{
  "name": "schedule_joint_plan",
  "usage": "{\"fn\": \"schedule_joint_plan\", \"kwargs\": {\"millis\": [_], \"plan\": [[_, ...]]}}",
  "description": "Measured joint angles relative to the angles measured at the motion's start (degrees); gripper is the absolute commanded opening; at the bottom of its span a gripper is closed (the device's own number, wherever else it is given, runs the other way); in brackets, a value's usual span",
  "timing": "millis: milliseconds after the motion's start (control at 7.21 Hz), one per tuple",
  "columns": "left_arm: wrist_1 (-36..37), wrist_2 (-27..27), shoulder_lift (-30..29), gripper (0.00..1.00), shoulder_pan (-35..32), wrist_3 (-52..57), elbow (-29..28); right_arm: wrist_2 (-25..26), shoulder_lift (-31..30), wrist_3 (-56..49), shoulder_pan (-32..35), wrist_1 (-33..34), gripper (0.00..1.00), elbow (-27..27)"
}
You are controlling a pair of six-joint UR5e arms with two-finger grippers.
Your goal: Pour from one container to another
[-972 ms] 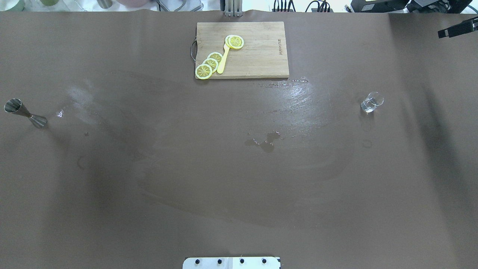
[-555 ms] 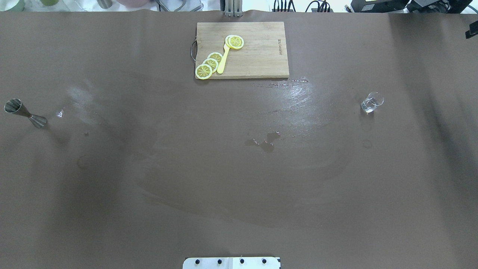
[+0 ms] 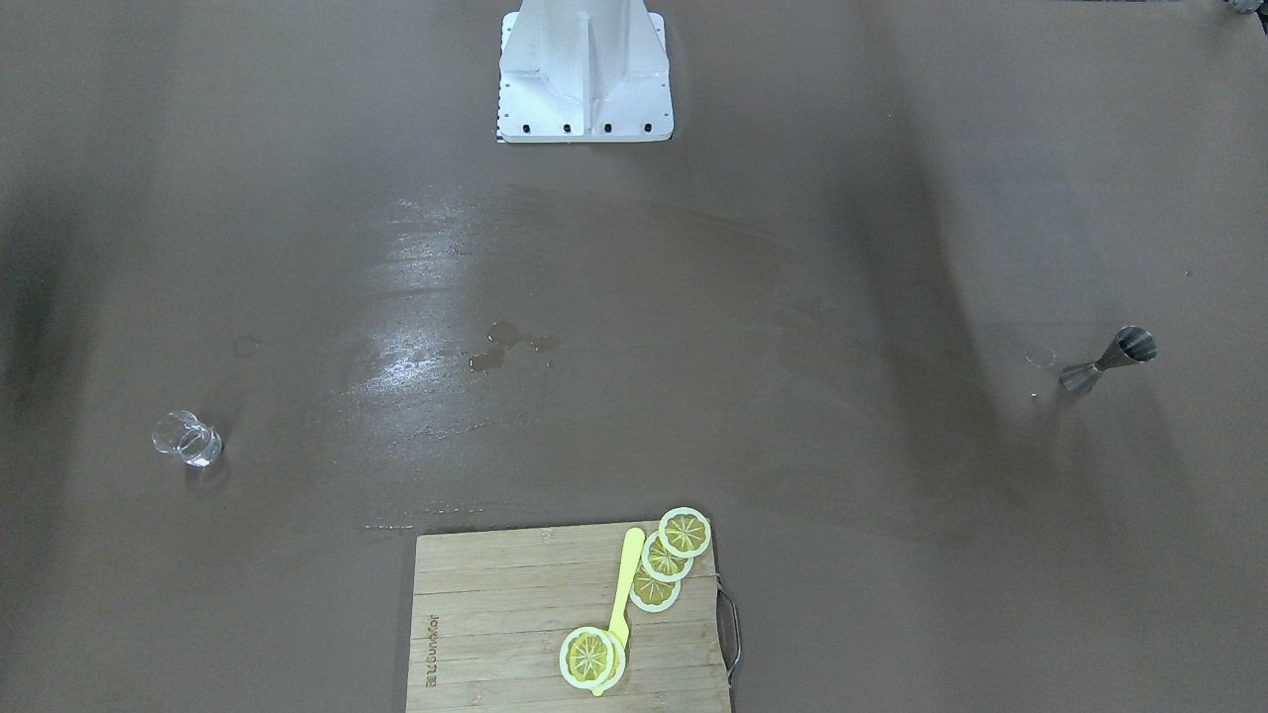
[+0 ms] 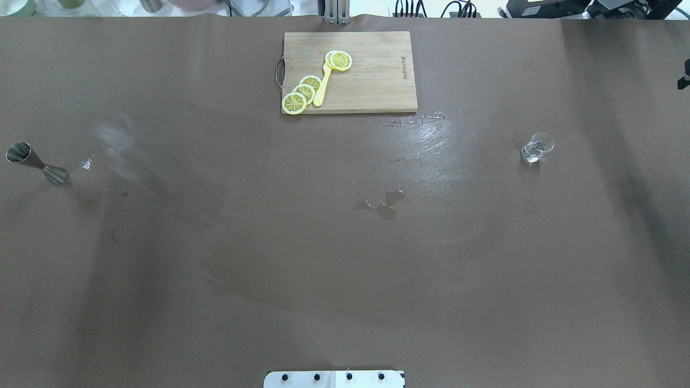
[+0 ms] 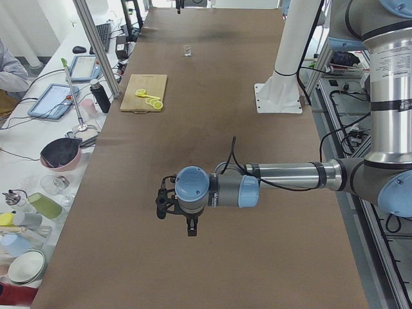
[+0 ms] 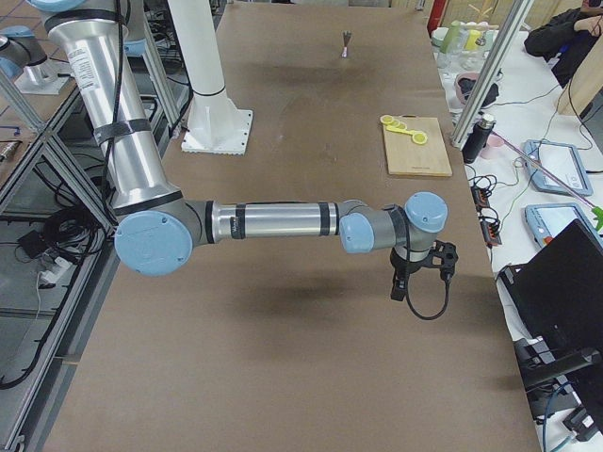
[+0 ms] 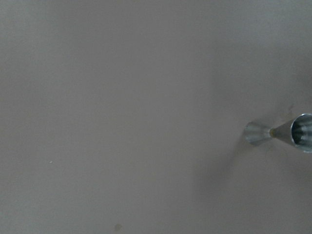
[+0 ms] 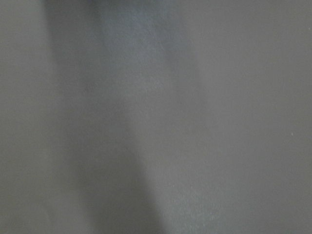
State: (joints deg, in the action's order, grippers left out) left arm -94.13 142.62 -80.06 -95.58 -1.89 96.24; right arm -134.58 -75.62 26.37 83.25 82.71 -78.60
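The clear glass (image 4: 537,146) stands upright on the brown table, far right in the overhead view, and shows small in the front view as the glass (image 3: 185,439). The metal jigger (image 4: 36,163) stands at the far left edge; the left wrist view catches the jigger (image 7: 278,133) at its right edge, with no fingers in sight. My left gripper (image 5: 162,205) hovers over the table's near end, seen only from the side, so I cannot tell whether it is open or shut. My right gripper (image 6: 445,258) hangs beyond the glass, and I cannot tell its state either.
A wooden cutting board (image 4: 377,81) with lemon slices (image 4: 302,92) and a yellow utensil lies at the far middle. A small puddle (image 4: 384,205) and wet streaks mark the centre. The robot's white base (image 3: 584,74) stands at the near edge.
The dark piece of the right arm at the overhead view's right edge has slid further right and down, leaving only a sliver. Shadows on the table shifted. Glass and jigger stayed put.
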Motion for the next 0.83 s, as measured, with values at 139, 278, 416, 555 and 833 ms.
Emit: {"fn": "schedule_joint_plan", "kwargs": {"millis": [139,278,416,555,833], "plan": [[-0.05,0.11,2.6,0.99,-0.99,0.49,0.91,-0.62,-3.65,1.14,0.02,0.7,1.0,-3.77],[0.01,-0.05,4.81,0.99,-1.57,0.66,2.31,-0.77,-6.54,1.56,0.01,1.76,1.0,-6.77],[0.1,-0.29,6.0,0.99,-1.81,0.72,2.98,-0.8,-8.82,1.6,0.0,2.74,1.0,-8.57],[0.19,-0.61,6.45,0.99,-1.83,0.74,3.44,-0.82,-10.6,1.6,-0.02,3.09,1.0,-9.25],[0.34,-1.22,6.23,0.99,1.43,0.74,3.72,-0.73,-12.39,1.62,-0.05,2.93,1.0,-9.29]]}}
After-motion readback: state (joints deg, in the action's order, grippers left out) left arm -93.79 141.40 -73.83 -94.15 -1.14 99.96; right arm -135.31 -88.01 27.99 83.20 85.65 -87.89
